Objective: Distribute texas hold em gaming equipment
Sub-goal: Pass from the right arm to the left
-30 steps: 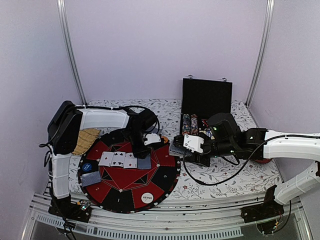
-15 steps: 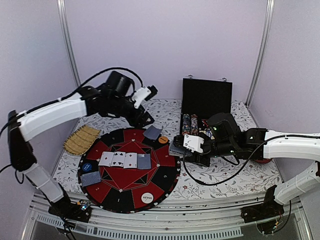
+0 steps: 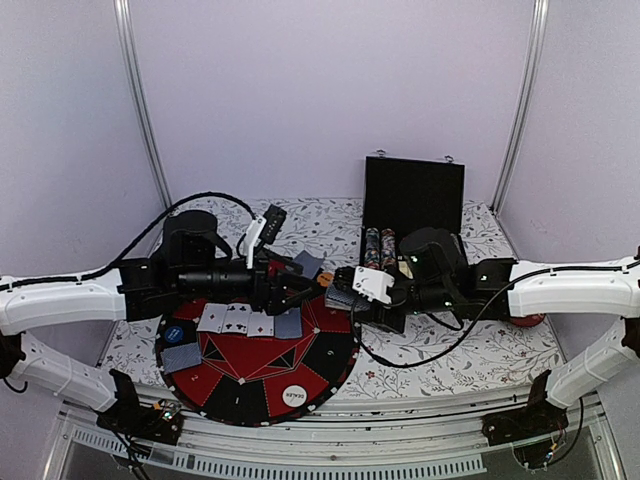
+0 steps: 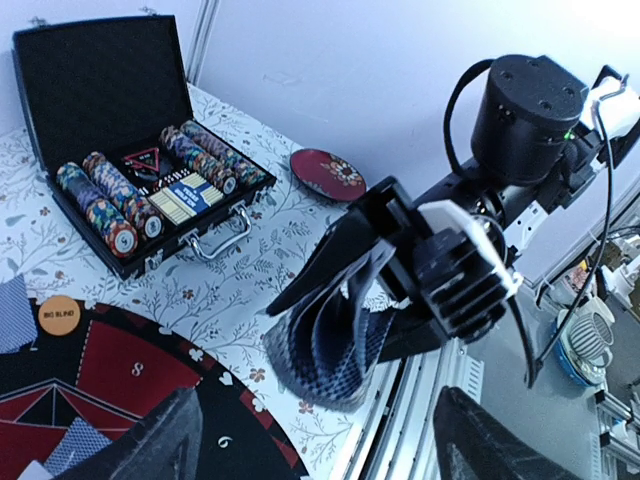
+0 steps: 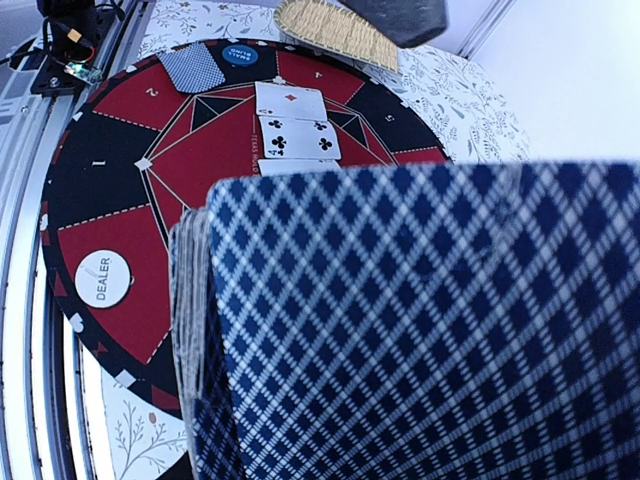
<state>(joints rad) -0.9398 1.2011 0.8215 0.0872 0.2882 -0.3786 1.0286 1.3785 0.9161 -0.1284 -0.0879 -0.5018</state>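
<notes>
Above the far right edge of the round red-and-black mat (image 3: 330, 352), the right gripper (image 4: 375, 265) is clamped on a deck of cards (image 5: 420, 330), grey-blue backs outward, the cards fanning a little at their lower end. The left gripper (image 4: 315, 415) faces it from close by with its jaws spread wide and nothing between them. On the mat's centre lies a row of cards (image 3: 236, 318), three face up and one face down at the right end. A face-down card (image 3: 182, 357) lies on the left part of the mat, just beside a blue disc (image 3: 175, 333). The white DEALER disc (image 3: 294, 396) sits on a red wedge at the near edge. An orange disc (image 4: 58, 314) marked BIG BLIND lies at the mat's far rim, with another face-down card (image 3: 308, 263) near it. Behind the right arm stands an open black case (image 3: 413, 195) holding rows of chips (image 4: 110, 200). A red dish (image 4: 328, 173) lies on the flowered tablecloth to the right of the case, and a woven mat (image 5: 335, 30) lies just off the round mat's far left edge.
</notes>
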